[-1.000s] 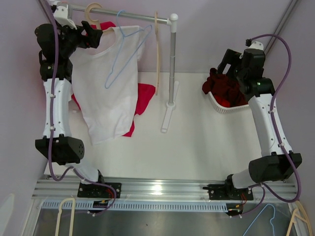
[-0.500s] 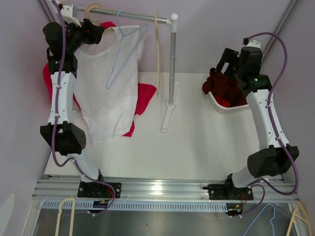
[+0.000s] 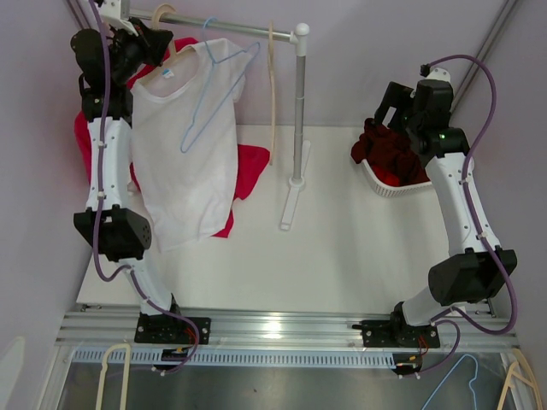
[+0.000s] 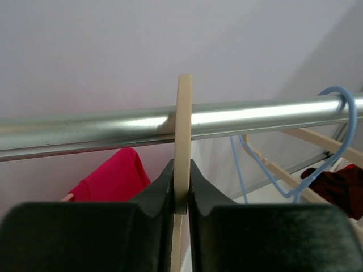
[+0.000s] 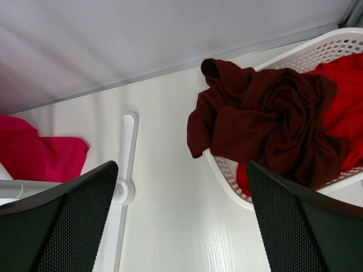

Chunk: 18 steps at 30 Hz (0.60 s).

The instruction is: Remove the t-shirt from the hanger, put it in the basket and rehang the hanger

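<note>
While the white t-shirt (image 3: pixel 188 145) hangs on its beige hanger (image 4: pixel 184 141) from the rail (image 3: pixel 222 27), the left gripper (image 4: pixel 181 190) clamps that hanger's hook and the right gripper (image 5: pixel 181 170) stands open.
White counter (image 3: pixel 342 248): t-shirt drapes down at its left over a red garment (image 3: pixel 252 166), with a blue hanger (image 3: pixel 214 90) lying across its front, hooked on the same rail. White basket (image 3: pixel 376 181) at far right holds a dark red garment (image 3: pixel 389 149). Left jaws are closed on the hook just below the rail, at its left end. Right jaws are spread wide above the basket's near-left edge.
</note>
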Each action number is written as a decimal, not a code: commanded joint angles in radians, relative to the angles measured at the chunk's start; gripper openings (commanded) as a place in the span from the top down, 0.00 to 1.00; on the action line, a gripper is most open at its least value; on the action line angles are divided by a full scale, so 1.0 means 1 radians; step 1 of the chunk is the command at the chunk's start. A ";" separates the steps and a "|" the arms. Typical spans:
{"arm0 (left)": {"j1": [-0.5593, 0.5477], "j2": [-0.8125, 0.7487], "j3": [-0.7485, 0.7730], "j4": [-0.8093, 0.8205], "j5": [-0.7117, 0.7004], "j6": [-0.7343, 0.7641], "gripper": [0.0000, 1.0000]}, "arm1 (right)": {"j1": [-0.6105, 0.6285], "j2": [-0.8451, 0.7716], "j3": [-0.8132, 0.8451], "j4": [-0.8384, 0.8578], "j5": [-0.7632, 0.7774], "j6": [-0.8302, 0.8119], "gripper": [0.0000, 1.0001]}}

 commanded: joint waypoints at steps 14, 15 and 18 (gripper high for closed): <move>0.004 -0.034 0.112 -0.028 -0.075 -0.103 0.99 | 0.021 -0.011 0.029 0.011 -0.009 -0.007 0.01; 0.002 -0.041 0.109 -0.023 -0.087 -0.105 0.99 | 0.020 -0.013 0.028 0.011 -0.007 -0.008 0.00; 0.000 -0.071 0.120 -0.014 -0.140 -0.115 0.99 | 0.021 -0.019 0.025 0.008 -0.004 -0.010 0.00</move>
